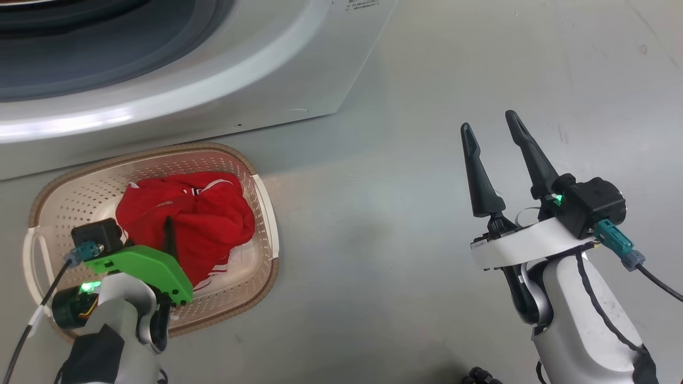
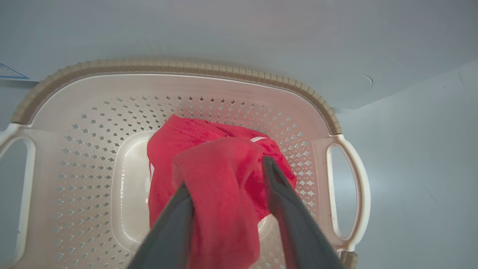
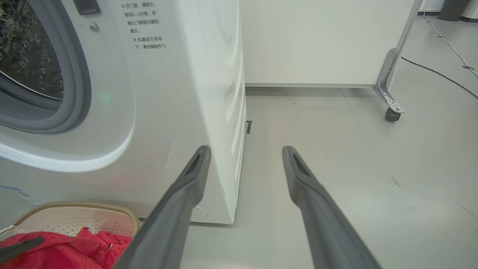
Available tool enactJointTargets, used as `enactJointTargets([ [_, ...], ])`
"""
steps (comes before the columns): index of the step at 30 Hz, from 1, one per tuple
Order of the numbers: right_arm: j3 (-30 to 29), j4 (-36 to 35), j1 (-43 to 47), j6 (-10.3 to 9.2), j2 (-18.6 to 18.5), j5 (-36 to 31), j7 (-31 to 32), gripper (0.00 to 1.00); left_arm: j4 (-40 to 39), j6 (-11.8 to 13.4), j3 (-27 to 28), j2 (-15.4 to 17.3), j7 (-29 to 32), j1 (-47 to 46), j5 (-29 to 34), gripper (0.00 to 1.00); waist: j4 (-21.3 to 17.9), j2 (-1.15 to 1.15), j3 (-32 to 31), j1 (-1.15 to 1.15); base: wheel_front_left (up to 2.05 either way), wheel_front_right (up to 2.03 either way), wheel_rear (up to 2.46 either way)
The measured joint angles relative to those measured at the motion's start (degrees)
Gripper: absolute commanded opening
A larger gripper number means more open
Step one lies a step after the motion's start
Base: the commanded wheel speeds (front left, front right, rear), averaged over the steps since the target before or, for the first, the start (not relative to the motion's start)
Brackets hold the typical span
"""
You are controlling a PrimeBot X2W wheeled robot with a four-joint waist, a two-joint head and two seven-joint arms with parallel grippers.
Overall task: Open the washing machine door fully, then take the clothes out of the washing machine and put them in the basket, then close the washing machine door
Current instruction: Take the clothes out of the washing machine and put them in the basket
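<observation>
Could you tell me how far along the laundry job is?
Done: the clothes lie in the basket. In hand: the left gripper, fingers parted, straddles a fold of them; the right gripper is open over the floor. Left: closing the door, as the washing machine stands open.

The left gripper (image 2: 226, 172) hung at eight o'clock in the head view, wrist bent steeply downward, jaws parted. The right gripper (image 1: 489, 121) sat at four o'clock, jaws spread wide, pointing toward eleven o'clock.

1 basket (image 1: 74, 197); 1 jersey (image 1: 203, 218); 1 washing machine (image 1: 267, 80); 2 grippers (image 2: 226, 170) (image 1: 491, 120)
</observation>
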Motion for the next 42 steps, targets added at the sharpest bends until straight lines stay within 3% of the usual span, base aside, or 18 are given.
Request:
enactJointTargets([
  [1, 0.0, 0.5, 0.0, 0.01, 0.0, 0.0, 0.0, 1.0, 1.1, -0.2, 0.0, 0.0, -0.8, -0.1, 0.0, 1.0, 0.1, 0.0, -0.5, 0.0, 0.0, 0.0, 0.0],
  [8, -1.3, 2.1, 0.4, 0.0, 0.1, 0.0, 0.0, 1.0, 4.3, -1.6, -0.4, -0.2, -5.7, -0.1, -0.4, 1.0, 0.9, 0.0, -4.0, 0.0, 0.0, 0.0, 0.0],
  [18, -3.1, 3.9, 3.1, -0.01, 0.1, 0.0, 0.0, 1.0, 2.3, -2.7, -3.3, -0.3, -10.5, 0.0, 3.6, 1.0, 2.8, 0.0, -9.5, 0.0, 0.0, 0.0, 0.0],
  [42, -5.7, 5.8, 12.8, -0.53, 0.3, -1.2, 0.0, 1.0, -18.3, -1.3, -4.5, -0.3, -11.2, 8.8, 8.9, 1.0, 8.9, 0.0, -25.8, 0.0, 0.0, 0.0, 0.0],
])
